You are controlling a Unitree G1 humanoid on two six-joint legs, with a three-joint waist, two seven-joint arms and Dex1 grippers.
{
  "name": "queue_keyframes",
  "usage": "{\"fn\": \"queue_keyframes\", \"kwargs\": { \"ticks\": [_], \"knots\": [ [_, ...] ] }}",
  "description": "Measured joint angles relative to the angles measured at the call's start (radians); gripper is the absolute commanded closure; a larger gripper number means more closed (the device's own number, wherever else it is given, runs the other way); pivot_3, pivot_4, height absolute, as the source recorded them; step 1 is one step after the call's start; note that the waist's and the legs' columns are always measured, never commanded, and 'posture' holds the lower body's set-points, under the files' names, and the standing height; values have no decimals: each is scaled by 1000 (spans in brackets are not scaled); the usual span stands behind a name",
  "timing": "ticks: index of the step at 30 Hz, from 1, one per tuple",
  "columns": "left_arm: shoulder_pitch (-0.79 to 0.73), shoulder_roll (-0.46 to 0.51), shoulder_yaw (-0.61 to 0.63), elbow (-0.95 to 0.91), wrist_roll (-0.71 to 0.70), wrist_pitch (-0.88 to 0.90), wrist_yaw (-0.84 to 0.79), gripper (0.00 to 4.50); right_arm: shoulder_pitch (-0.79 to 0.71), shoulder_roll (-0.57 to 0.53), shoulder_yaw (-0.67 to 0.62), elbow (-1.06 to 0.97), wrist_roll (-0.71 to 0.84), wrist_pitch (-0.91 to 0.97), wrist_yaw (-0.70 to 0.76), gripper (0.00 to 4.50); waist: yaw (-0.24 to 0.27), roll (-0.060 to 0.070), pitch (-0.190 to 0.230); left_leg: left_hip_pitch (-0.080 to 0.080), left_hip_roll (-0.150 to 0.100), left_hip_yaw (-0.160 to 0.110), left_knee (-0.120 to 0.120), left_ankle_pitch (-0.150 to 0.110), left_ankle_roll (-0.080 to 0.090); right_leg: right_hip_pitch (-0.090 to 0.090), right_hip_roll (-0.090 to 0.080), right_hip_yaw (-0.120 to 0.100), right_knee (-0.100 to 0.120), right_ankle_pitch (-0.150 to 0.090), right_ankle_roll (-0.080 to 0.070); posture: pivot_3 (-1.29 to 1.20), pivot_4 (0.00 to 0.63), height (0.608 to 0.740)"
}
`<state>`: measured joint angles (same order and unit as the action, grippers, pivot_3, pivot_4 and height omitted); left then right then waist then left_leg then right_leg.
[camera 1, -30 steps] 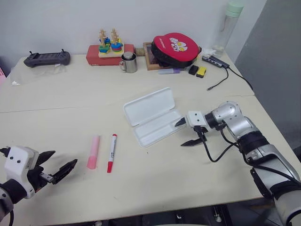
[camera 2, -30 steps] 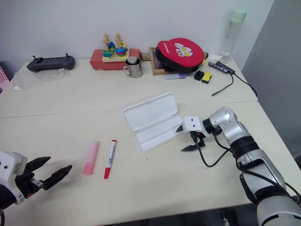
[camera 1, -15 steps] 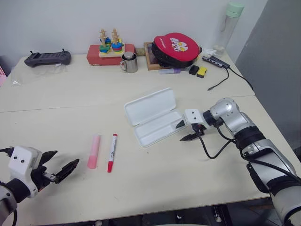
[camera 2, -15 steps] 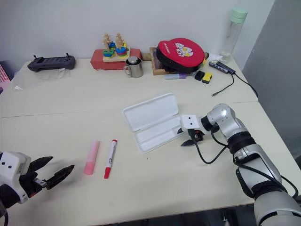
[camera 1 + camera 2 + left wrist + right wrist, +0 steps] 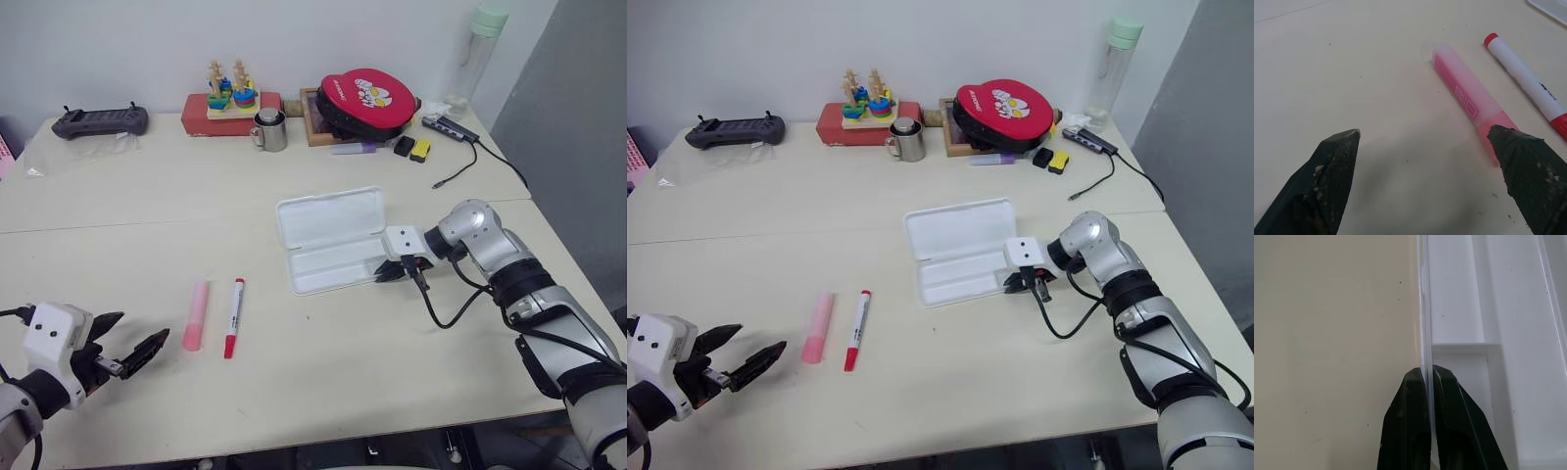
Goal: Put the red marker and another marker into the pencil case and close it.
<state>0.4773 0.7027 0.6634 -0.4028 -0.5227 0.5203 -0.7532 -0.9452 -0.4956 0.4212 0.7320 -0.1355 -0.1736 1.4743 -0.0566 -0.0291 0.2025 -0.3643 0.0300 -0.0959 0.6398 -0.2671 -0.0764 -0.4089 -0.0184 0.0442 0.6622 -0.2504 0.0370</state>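
Pencil case (image 5: 333, 240) lies open at table (image 5: 147, 196) centre, lid on far side, tray near. Right gripper (image 5: 1425, 374) clenched on thin wall at tray's right end. Red marker (image 5: 233, 316) and pink highlighter (image 5: 196, 314) lie side by side left of case, well apart from it, highlighter further left. Left gripper (image 5: 125, 347) spread wide, empty, near left corner, just short of highlighter.
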Motion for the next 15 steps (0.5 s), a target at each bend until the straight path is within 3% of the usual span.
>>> {"fn": "queue_keyframes", "kwargs": {
  "ticks": [7,15],
  "knots": [
    [-4,0,-8,0,10,0,3,0,57,-15,-5,-117,35,14,24,4483,0,0,0,0,0,0,0,0,0,0,0,0,0,0,0,0,150,740],
    [-19,-1,-26,2,21,-2,4,0,180,-70,-4,-467,123,113,53,4483,0,0,0,0,0,-1,0,0,0,0,0,-1,0,-1,1,0,150,740]
  ]
}}
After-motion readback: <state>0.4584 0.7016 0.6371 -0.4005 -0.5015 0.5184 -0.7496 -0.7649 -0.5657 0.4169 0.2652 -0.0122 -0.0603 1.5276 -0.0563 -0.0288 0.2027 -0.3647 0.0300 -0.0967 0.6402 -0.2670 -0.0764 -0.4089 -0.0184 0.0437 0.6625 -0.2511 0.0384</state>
